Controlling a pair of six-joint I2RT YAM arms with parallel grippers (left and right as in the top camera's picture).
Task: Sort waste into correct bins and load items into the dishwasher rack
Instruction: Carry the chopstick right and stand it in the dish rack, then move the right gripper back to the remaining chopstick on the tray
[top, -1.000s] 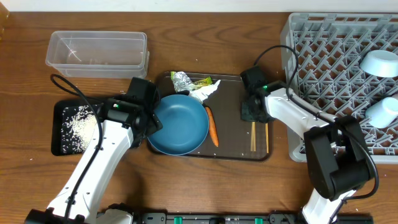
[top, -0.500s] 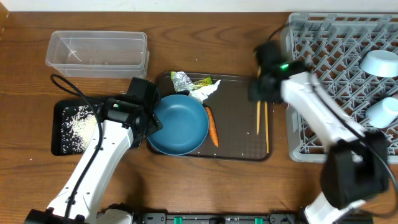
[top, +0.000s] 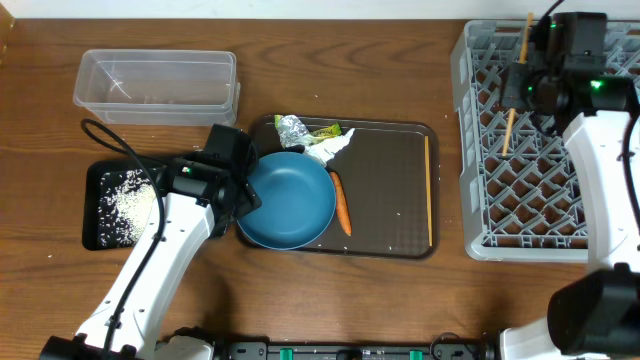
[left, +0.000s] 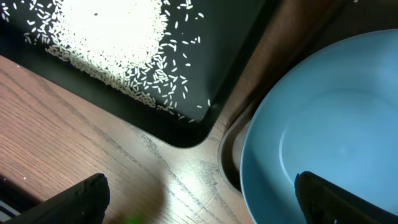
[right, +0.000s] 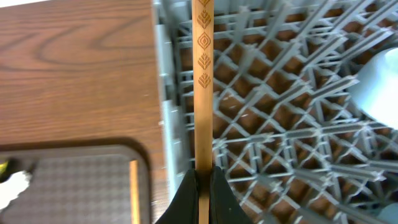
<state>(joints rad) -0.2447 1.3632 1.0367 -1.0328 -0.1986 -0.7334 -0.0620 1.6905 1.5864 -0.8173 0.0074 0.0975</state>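
My right gripper (top: 522, 88) is shut on one wooden chopstick (top: 517, 100), held over the left part of the grey dishwasher rack (top: 480, 200). The right wrist view shows the chopstick (right: 203, 74) clamped between the fingers (right: 203, 186) above the rack's lattice (right: 280, 124). The second chopstick (top: 429, 190) lies on the brown tray. My left gripper (top: 243, 200) is open and straddles the left rim of the dark-blue bowl (top: 290, 200); its jaws (left: 199, 205) stand wide apart over that rim (left: 323, 112). Carrot (top: 341, 203), foil (top: 290, 128), wrapper (top: 325, 131) and tissue (top: 330, 148) lie beside the bowl.
The black tray (top: 100, 235) at the left holds white rice (top: 128, 200). Behind it stands the clear tub (top: 155, 80). The brown tray (top: 390, 245) sits between the bins and the rack. A pale-blue bowl (right: 379, 81) rests in the rack; my right arm hides it overhead.
My right gripper has lifted one chopstick off the brown tray and carried it right and back, over the rack. The left arm and the bowl have not moved.
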